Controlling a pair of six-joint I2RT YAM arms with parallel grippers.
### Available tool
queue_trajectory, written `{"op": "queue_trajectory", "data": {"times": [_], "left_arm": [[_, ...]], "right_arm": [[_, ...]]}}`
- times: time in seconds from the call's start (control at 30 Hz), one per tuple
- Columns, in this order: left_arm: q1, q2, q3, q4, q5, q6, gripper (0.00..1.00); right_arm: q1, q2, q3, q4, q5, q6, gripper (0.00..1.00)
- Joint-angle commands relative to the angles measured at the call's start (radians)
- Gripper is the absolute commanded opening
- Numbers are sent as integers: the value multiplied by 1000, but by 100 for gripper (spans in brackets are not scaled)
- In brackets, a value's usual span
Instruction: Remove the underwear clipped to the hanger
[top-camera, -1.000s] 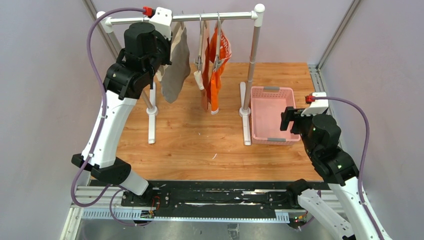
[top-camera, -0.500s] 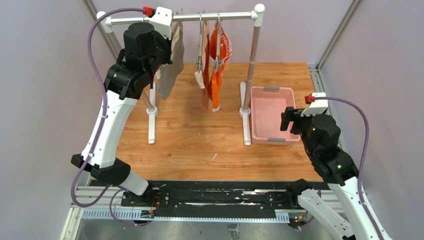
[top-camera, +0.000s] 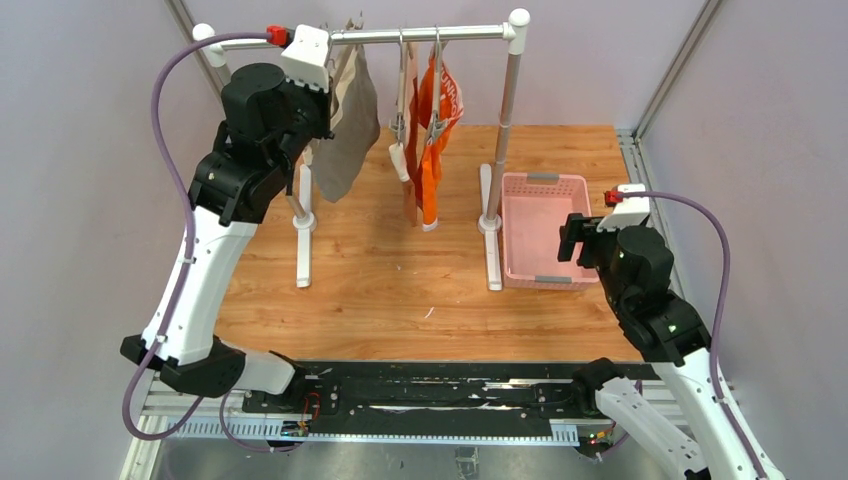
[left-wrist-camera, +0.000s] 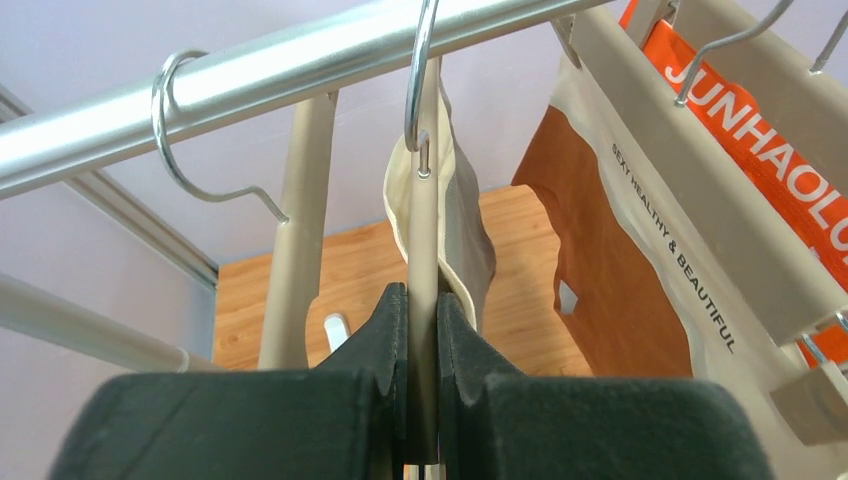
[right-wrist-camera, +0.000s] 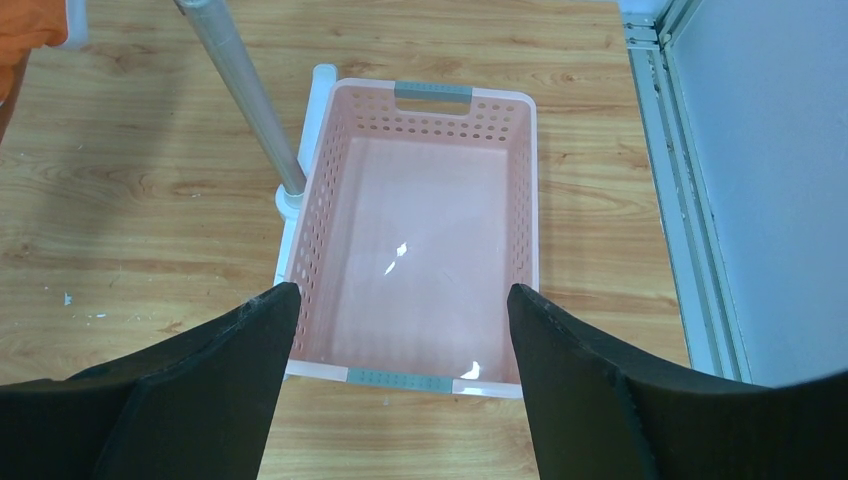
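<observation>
Three briefs hang from hangers on the metal rail (top-camera: 430, 34). The grey-beige brief (top-camera: 345, 140) with a cream waistband is at the left. The rust-brown brief (top-camera: 411, 200) and the orange brief (top-camera: 437, 125) with white print hang at the middle. My left gripper (top-camera: 325, 100) is up at the rail. In the left wrist view it (left-wrist-camera: 423, 300) is shut on the beige hanger (left-wrist-camera: 424, 220) that carries the grey-beige brief (left-wrist-camera: 470, 240). The rust-brown brief (left-wrist-camera: 600, 280) and orange brief (left-wrist-camera: 760, 110) show to its right. My right gripper (right-wrist-camera: 395, 330) is open and empty above the basket.
A pink perforated basket (top-camera: 545, 185) stands on the wooden table right of the rack's right post (top-camera: 505, 130); the right wrist view shows its rim (right-wrist-camera: 434, 91). A second beige hanger (left-wrist-camera: 295, 230) hangs left of the held one. Purple walls close in both sides.
My left arm has barely shifted, its jaws have closed on the hanger, and the grey-beige brief has swung a little. The right arm has barely moved.
</observation>
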Motion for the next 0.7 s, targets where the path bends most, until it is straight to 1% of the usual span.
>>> {"op": "queue_trajectory", "data": {"times": [0.0,0.2,0.3,0.53,0.67], "left_arm": [[5,-43,-18,86,14,22,0],[6,-88,-56,70,24,17,0],[6,-136,-111,41,45,-1,0],[5,-328,-333,-39,142,-77,0],[6,-444,-496,-118,275,-117,0]], "right_arm": [[15,13,-12,24,-3,-9,78],[15,35,-15,37,-8,-8,78],[15,52,-16,43,-15,-4,78],[15,109,-21,92,-78,3,77],[15,152,-31,148,-160,12,78]]}}
